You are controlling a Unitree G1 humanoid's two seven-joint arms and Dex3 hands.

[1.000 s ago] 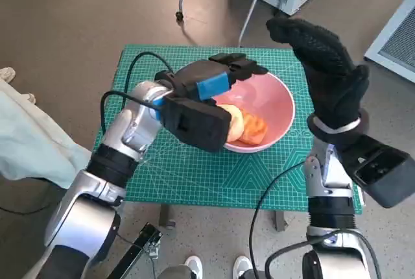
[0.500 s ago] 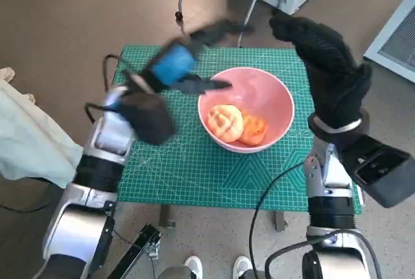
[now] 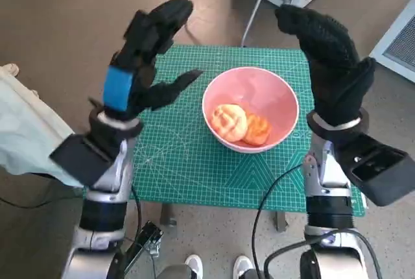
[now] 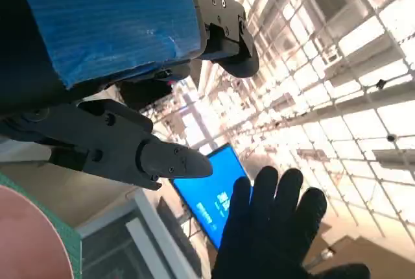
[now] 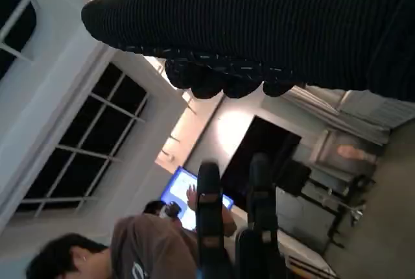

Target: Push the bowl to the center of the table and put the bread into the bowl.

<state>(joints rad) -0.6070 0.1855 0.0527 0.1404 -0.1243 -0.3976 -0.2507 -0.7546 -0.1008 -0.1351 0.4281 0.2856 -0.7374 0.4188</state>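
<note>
Where a second ago it reached low over the bowl, the left hand [image 3: 139, 58] now stands raised above the table's left side, fingers spread and holding nothing. Half a second ago it was already swinging up and away, blurred in motion; now it is upright and well clear of the rim. Its wrist camera points up at a ceiling grid and a blue screen, with only a sliver of pink at the picture's edge.

The right hand [image 3: 334, 71] is lifted beside the bowl's right side, open and empty, much as it was in both earlier pictures.

Between the two hands, the pink bowl [image 3: 272, 94] sits on the green cutting mat [image 3: 188, 162], roughly mid-table, and has barely shifted across the three pictures. Inside it lies the bread [image 3: 228, 122], a scored golden bun, touching an orange-coloured piece [image 3: 257, 130] next to it.

With the bun released into the bowl and both hands withdrawn, the task looks finished, or nearly so.

Beyond the right hand, its wrist view shows a person in a brown top.
</note>
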